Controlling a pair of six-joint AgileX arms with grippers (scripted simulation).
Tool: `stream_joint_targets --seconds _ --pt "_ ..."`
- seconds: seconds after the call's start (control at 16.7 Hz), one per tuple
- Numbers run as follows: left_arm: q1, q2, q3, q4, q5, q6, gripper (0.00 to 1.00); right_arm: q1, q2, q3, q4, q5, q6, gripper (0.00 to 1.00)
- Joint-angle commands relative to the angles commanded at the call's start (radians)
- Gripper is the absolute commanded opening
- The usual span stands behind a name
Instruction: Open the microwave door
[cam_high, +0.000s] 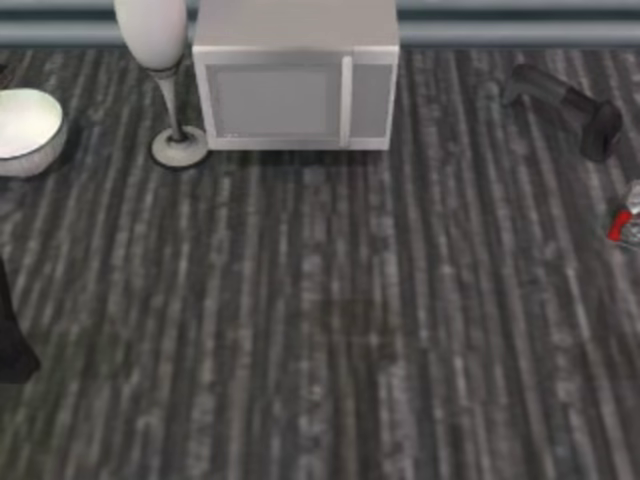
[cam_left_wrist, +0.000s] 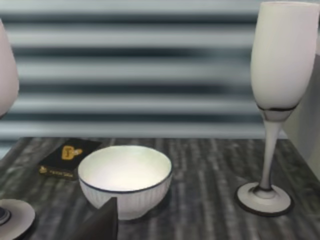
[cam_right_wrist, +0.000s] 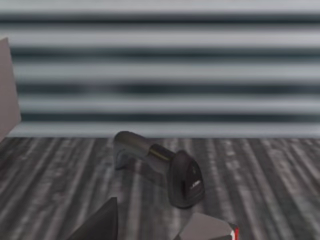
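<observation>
Top view: microwave (cam_high: 296, 72) sits at 12 o'clock on the desk (cam_high: 330, 330), door (cam_high: 276, 100) shut. Neither hand's opening can be told. Risk: the left arm, approaching, could topple the glass (cam_high: 165, 75) just beside the door's hinge side.

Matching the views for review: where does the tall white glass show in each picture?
Top view: tall white glass stands at the back, just left of the microwave.
Left wrist view: it stands beside the white bowl.
Right wrist view: not in it.
Shared landmark: the white bowl.
</observation>
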Motion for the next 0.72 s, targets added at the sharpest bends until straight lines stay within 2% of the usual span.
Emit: stream_joint_targets --seconds 0.18,0.36,0.72 --pt "-0.005 0.010 0.009 -0.005 -0.002 -0.003 1.00 0.000 0.000 0.000 0.000 0.000 0.000 1.00" --pt "-0.044 0.104 0.098 -0.048 -0.026 -0.030 1.00 0.000 0.000 0.000 0.000 0.000 0.000 1.00" --pt "-0.203 0.565 0.513 -0.206 -0.123 -0.161 1.00 0.000 0.000 0.000 0.000 0.000 0.000 1.00"
